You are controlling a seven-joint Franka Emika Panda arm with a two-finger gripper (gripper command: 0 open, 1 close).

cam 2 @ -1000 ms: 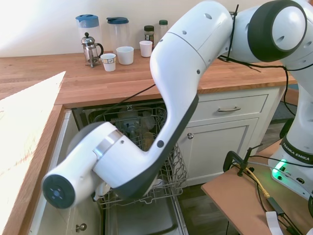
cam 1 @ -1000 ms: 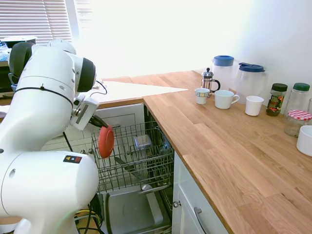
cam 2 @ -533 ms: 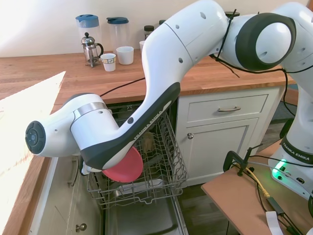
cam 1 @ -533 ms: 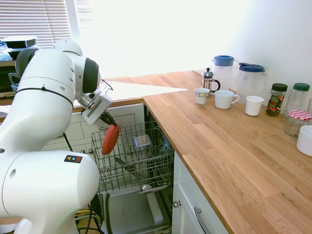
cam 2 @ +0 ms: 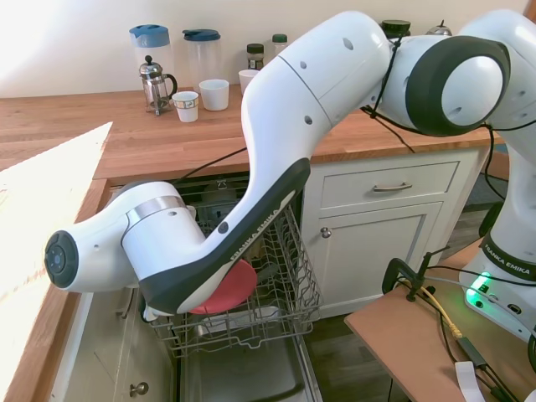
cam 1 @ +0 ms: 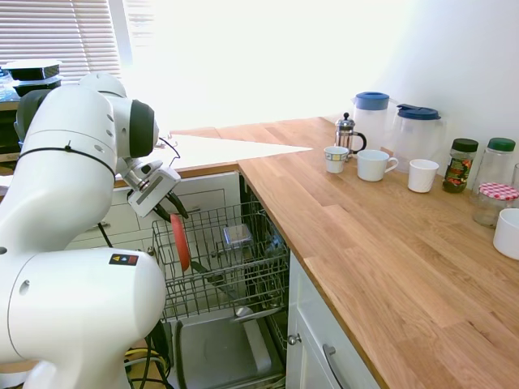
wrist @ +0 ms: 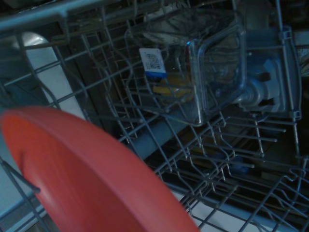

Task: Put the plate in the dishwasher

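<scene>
My gripper (cam 1: 172, 215) is hanging over the near-left end of the dishwasher (cam 1: 243, 285) rack, fingers open just above the top edge of the plate (cam 1: 179, 241). The plate is standing on edge, its lower part down among the wires. A clear container (wrist: 203, 72) is sitting deeper in the rack.

Plate (cam 1: 178, 241) stands on edge inside the dishwasher (cam 1: 223, 267) rack, at its outer side, right under the gripper (cam 1: 169, 213). A clear container (wrist: 212, 67) lies deeper in the rack. Mugs (cam 1: 375, 164) sit on the counter (cam 1: 389, 243) above, most of them close together.
</scene>
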